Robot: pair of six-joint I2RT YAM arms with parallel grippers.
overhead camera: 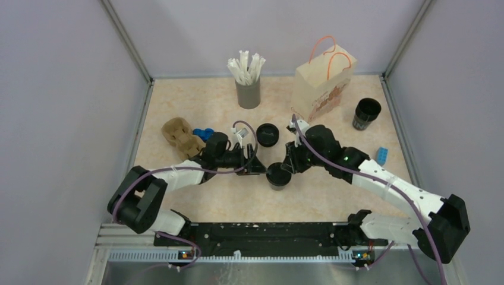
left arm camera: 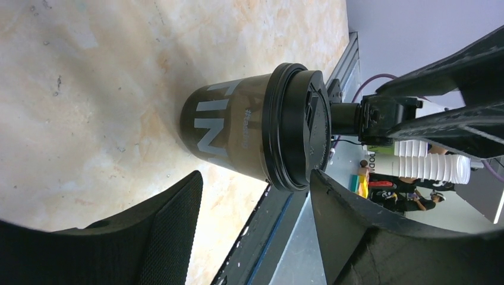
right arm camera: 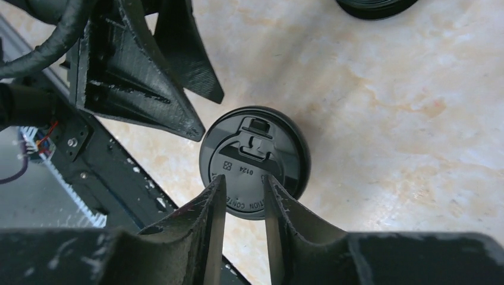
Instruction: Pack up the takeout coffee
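Item: takeout coffee (overhead camera: 278, 176), a dark tapered cup closed by a fitted lid (right arm camera: 252, 155).
Cup wall: glossy brown-black, with large pale block letters and a line of small print down the side.
Lid detail: black and round, with a raised rim, a sip tab and embossed lettering on top.
Long axis: vertical.
Orientation: upright, with the narrow base on the table (overhead camera: 196, 101) and the lid facing up.
Location: near-centre of the table, close to the front rail, between the two grippers.
Left gripper (overhead camera: 260, 167): fingers wide apart, level with the cup's side, holding nothing; one tip is just beside the lid rim.
Right gripper (right arm camera: 244, 178): above the lid, fingers drawn close with a narrow gap between them, nothing clamped.
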